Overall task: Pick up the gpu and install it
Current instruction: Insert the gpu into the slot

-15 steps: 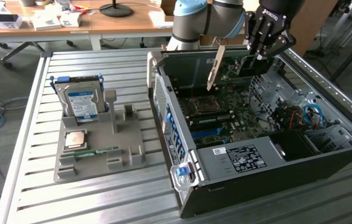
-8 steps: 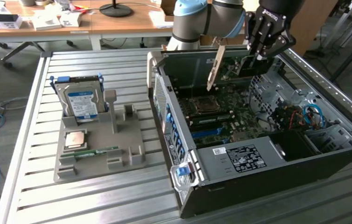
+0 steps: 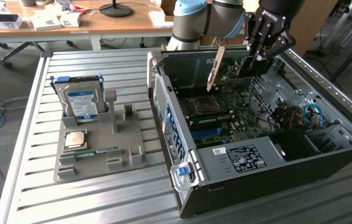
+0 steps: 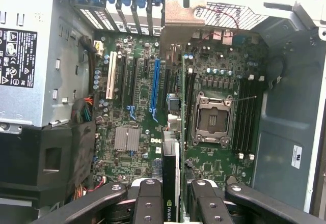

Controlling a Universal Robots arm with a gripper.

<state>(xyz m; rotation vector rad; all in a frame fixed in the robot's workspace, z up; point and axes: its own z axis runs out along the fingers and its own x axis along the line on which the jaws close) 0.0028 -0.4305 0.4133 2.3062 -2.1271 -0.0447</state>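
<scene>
End effector (image 3: 258, 57) closed on the gpu (image 3: 248, 68), its fingers (image 4: 147, 203) pressing the card's two faces, with the card held on edge over the open computer case (image 3: 168, 116). In the exterior view we see the dark board hanging below the grip and its silver bracket (image 3: 215, 65) slanting down toward the case's rear wall, clear of the motherboard (image 3: 226, 122) beneath. In the wrist view we look down the card's upper edge (image 4: 171, 173), which runs from between the fingers out to the bracket (image 4: 178, 23) beside the rear expansion openings. Under it on the board lie the long blue slot (image 4: 154, 89), a white slot (image 4: 110, 79) and, on the card's other side, the processor socket (image 4: 211, 119). We judge that the pick-up is done and that the work stands in the installing step, with the card carried over the board but not yet seated. We cannot tell which slot the card stands over, since it hangs above the board and hides what lies directly below. Seating, as we judge it, calls for the card's lower edge to run parallel to the chosen slot and directly over it, for the bracket to meet its rear opening, and for a straight, even descent. Outside the case, toward the exterior view's left, a grey tray (image 3: 126, 135) with a blue-labelled hard drive (image 3: 82, 102) rests on the slatted surface (image 3: 101, 196).
</scene>
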